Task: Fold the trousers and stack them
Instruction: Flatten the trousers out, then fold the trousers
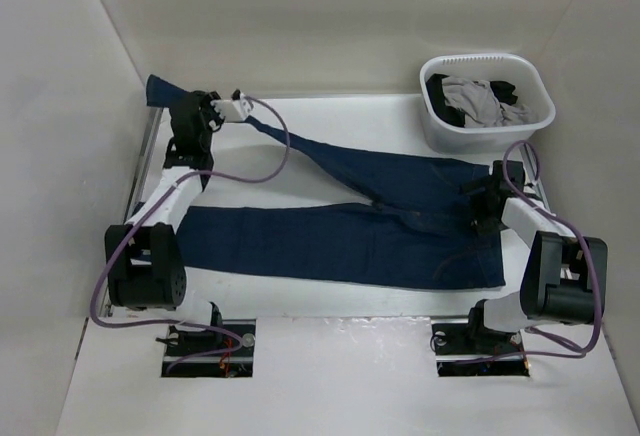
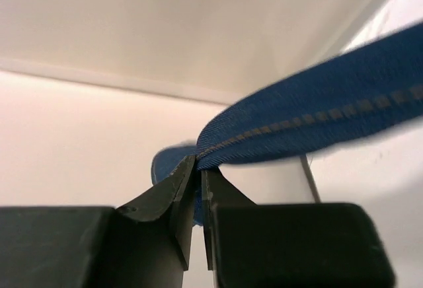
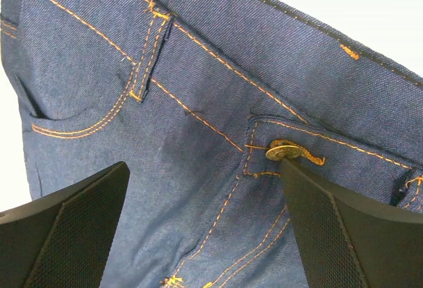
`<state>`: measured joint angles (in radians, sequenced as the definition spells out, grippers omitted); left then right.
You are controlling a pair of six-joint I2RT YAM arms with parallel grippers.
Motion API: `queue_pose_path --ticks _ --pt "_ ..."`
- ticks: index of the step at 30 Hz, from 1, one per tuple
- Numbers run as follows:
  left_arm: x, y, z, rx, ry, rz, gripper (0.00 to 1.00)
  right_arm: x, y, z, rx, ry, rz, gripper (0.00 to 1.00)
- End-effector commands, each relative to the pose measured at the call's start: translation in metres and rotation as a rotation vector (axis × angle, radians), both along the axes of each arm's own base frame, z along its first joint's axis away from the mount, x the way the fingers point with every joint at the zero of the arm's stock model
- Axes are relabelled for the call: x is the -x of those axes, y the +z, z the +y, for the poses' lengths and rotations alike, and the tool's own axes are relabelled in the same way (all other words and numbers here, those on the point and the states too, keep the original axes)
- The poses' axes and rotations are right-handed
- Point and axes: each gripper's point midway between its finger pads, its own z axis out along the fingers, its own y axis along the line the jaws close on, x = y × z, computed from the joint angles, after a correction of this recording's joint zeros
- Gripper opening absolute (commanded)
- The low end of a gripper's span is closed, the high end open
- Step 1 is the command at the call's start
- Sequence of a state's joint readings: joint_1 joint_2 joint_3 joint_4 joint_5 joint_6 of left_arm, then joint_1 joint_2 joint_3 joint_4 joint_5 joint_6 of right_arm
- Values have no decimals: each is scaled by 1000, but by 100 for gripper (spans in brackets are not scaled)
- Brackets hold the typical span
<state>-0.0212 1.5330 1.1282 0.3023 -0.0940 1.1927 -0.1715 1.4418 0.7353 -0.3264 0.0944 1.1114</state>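
Observation:
The dark navy trousers (image 1: 400,218) lie spread on the white table, waist at the right. One leg lies flat along the front. The other leg runs up-left and is lifted at its end. My left gripper (image 1: 205,108) is shut on that leg near the hem, at the far left; in the left wrist view the jaws (image 2: 198,162) pinch the blue seam (image 2: 317,109). My right gripper (image 1: 482,201) hovers open over the waistband. In the right wrist view its fingers (image 3: 203,169) straddle the fly just below the brass button (image 3: 284,150), with denim (image 3: 198,70) between them.
A white laundry basket (image 1: 432,126) stands at the back right, holding a light grey garment (image 1: 478,99) and a black garment (image 1: 445,91). White walls close in the back and both sides. Purple cables loop off both arms.

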Motion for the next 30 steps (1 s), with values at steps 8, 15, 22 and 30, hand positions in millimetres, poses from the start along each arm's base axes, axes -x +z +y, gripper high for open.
queue_pose_path --ticks 8,15,22,30 --pt "60 -163 96 -209 110 350 20 41 -43 12 -22 34 150 100" --pt "120 -142 161 -183 256 431 66 47 62 19 231 269 2 100" --pt "252 -188 199 -118 228 821 65 145 29 48 118 244 127 100" --pt "291 -248 190 -215 138 907 68 168 10 64 -60 -31 163 100"
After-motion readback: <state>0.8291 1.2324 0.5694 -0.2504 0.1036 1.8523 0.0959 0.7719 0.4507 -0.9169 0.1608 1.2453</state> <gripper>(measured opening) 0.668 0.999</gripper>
